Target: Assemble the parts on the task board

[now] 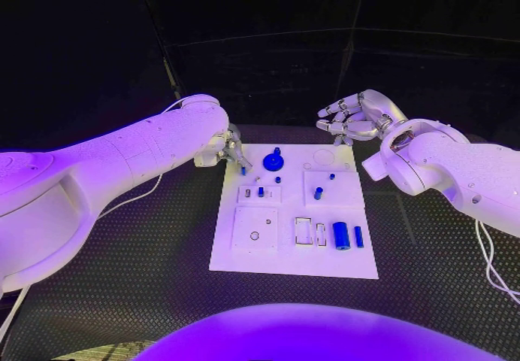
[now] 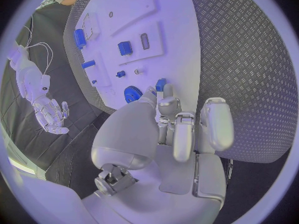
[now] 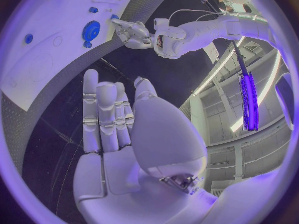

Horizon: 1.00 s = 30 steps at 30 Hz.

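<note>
Left hand (image 2: 181, 129) near small blue part (image 2: 161, 84) in wrist view, right hand (image 1: 349, 119) fingers apart, empty

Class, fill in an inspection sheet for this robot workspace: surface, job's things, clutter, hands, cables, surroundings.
Surface: black table, ridged tread pattern.
Job's things: white task board at the centre; blue gear near its far edge; blue cylinder near its near edge, smaller blue parts between.
Clutter: nothing seen.
Hands: left hand at the board's far left corner, a small blue piece at its fingers; right hand raised, open, holding nothing.
Cables: white cable under the left arm.
Surroundings: dark backdrop.
</note>
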Available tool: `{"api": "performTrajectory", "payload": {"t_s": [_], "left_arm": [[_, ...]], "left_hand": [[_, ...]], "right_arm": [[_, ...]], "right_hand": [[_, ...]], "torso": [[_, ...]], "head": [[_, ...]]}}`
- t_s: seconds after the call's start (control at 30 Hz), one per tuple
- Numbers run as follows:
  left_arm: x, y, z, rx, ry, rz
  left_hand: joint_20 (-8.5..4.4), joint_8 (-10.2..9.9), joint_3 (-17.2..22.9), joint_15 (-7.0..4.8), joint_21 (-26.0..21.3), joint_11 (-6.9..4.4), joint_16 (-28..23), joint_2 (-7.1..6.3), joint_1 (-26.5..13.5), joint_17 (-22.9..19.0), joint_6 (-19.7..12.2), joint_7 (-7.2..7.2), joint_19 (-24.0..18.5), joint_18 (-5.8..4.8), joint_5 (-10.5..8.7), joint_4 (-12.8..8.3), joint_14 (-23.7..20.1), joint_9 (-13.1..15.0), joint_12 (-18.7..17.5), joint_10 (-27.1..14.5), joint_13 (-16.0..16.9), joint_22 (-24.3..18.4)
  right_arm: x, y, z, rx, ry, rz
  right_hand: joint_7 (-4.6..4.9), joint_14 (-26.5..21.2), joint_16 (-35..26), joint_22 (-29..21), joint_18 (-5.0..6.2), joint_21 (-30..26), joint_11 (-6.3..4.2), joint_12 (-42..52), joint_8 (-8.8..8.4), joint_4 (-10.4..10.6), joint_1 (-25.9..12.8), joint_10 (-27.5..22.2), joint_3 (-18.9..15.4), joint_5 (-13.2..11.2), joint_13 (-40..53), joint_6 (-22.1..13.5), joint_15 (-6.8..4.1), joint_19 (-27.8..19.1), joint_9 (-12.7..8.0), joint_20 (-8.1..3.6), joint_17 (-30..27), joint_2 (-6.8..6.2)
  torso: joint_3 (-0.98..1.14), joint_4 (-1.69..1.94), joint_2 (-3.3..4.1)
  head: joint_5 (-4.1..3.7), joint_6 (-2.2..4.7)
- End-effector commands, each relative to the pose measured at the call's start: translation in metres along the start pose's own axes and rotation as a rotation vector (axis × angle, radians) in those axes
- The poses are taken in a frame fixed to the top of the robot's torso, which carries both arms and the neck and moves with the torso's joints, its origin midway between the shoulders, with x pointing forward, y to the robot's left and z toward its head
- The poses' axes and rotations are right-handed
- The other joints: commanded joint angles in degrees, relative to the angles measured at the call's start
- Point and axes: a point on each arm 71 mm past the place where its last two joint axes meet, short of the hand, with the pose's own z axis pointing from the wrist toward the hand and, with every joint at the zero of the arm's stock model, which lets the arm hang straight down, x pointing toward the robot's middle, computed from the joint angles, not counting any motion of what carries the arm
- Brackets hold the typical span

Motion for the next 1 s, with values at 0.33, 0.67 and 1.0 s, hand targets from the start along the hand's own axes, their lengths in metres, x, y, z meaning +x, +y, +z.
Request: {"api": "performTrajectory", "payload": {"t_s": [0.33, 0.67, 1.0], "left_arm": [[0.001, -0.001, 0.0, 0.006, 0.007, 0.0], [0.002, -0.002, -0.001, 0.029, -0.016, -0.026], [0.003, 0.004, -0.012, 0.082, -0.04, -0.096]], "left_hand": [[-0.57, 0.2, 3.6, -0.64, -0.3, -0.99, 0.2, 1.83, 6.4, 15.1, 0.2, -0.74, -0.1, 0.95, 0.01, -4.0, 6.0, -0.2, -0.1, 0.0, -0.3, 0.6], [-0.81, 1.2, 11.6, -0.73, -0.3, -1.01, 0.2, 1.83, 9.7, 15.1, -0.4, -0.7, 0.1, 0.87, 0.02, -7.5, 6.0, 0.3, -0.8, 0.4, -0.7, 1.0], [-0.89, 4.1, 22.9, -0.81, -0.1, -1.18, 0.2, -2.73, 5.9, 15.1, -1.6, -0.72, 0.5, 0.78, -0.12, -8.9, 6.0, 2.7, -0.8, 1.5, -0.9, 1.7]], "right_arm": [[0.0, 0.002, 0.001, -0.012, 0.007, -0.001], [0.0, 0.002, 0.0, -0.012, 0.007, -0.001], [-0.002, 0.001, 0.0, -0.01, 0.004, -0.003]], "right_hand": [[-0.17, -0.1, -0.1, -0.1, 0.73, -0.2, -0.06, 0.2, 0.32, 0.0, 0.2, -0.4, 0.3, 0.3, -0.1, -0.2, -0.21, 0.3, 0.0, 0.03, 0.1, 0.15], [-0.17, -0.1, 0.0, -0.1, 0.74, -0.2, -0.07, 0.2, 0.34, -0.1, 0.3, -0.4, 0.4, 0.4, -0.1, -0.2, -0.22, 0.4, 0.0, 0.02, 0.2, 0.17], [-0.17, -0.1, -0.1, -0.1, 0.74, -0.2, -0.07, 0.2, 0.35, -0.1, 0.3, -0.4, 0.4, 0.5, -0.1, -0.2, -0.23, 0.4, 0.0, 0.01, 0.2, 0.19]], "torso": [[0.01, 0.0, 0.0], [-0.01, 0.0, -0.02], [0.07, 0.2, -0.12]], "head": [[-0.08, 0.01], [-0.02, 0.01], [-0.01, 0.01]]}}
